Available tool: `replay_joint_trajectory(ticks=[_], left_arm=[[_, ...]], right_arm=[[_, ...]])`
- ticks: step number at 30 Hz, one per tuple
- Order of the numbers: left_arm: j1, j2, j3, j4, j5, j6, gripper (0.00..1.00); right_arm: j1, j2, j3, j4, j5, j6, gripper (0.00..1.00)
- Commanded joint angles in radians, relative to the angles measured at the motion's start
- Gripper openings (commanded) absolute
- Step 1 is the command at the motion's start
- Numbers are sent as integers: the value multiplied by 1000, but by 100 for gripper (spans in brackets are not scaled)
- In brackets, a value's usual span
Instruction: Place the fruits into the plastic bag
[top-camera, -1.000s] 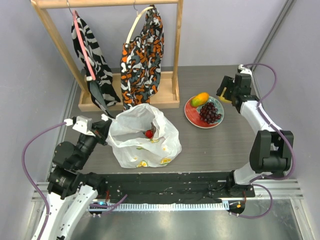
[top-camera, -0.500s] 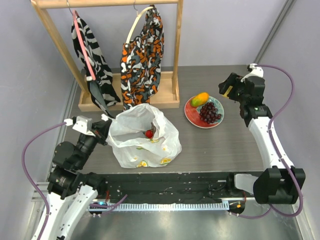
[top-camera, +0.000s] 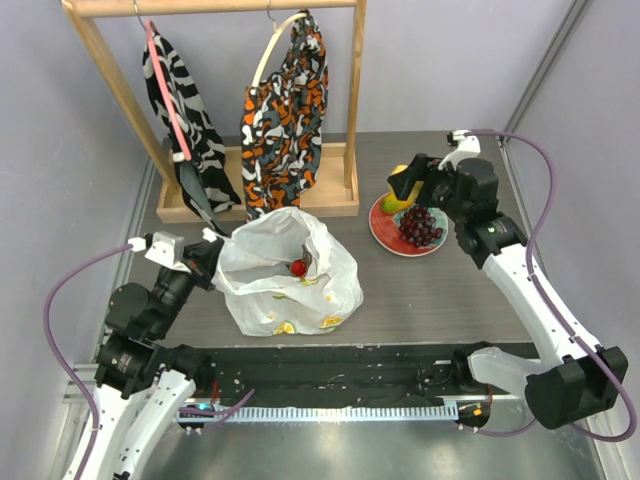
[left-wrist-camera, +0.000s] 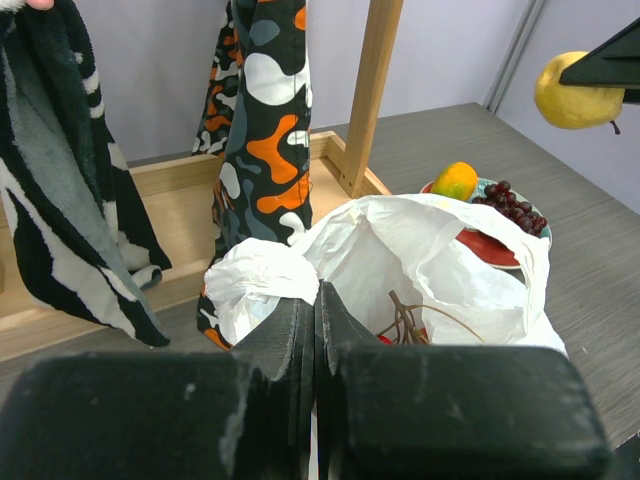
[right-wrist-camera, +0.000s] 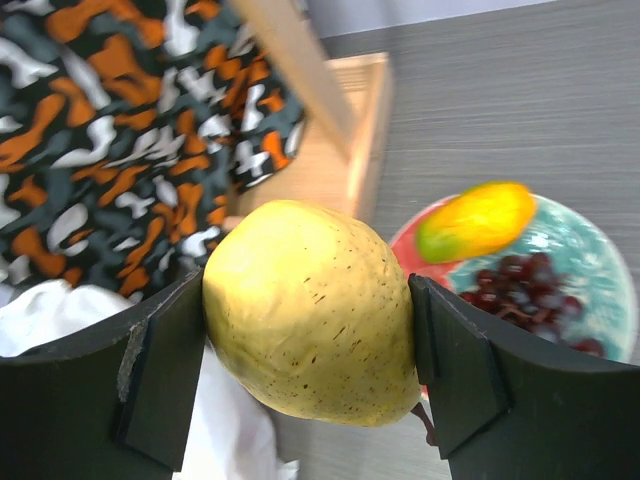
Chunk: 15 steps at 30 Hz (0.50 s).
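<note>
The white plastic bag (top-camera: 290, 275) stands open at the table's front left, with the red berries (top-camera: 298, 267) inside. My left gripper (top-camera: 207, 252) is shut on the bag's left rim (left-wrist-camera: 262, 282), holding it up. My right gripper (top-camera: 405, 183) is shut on the yellow pear (right-wrist-camera: 310, 310) and holds it in the air above the plate's back-left edge. The pear also shows in the left wrist view (left-wrist-camera: 577, 90). The orange-green mango (right-wrist-camera: 475, 220) and the dark grape bunch (top-camera: 420, 225) lie on the red and teal plate (top-camera: 381, 232).
A wooden rack (top-camera: 350, 100) stands at the back left, with a zebra-striped cloth (top-camera: 185, 110) and an orange-black patterned cloth (top-camera: 285, 110) hanging on it. The patterned cloth hangs just behind the bag. Walls close the left, back and right sides.
My right arm has swung left from the back right corner with the pear, from beside the plate to above its back-left edge. The left arm and the bag have not moved.
</note>
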Motion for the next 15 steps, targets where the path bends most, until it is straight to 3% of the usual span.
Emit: replay_joint_trajectory(ticks=[1, 15], left_arm=[[0, -5, 10, 20, 7, 3, 0], [0, -8, 10, 20, 7, 3, 0]], right_arm=[[105, -34, 85, 23, 61, 12, 34], [342, -26, 132, 44, 147, 9, 33]])
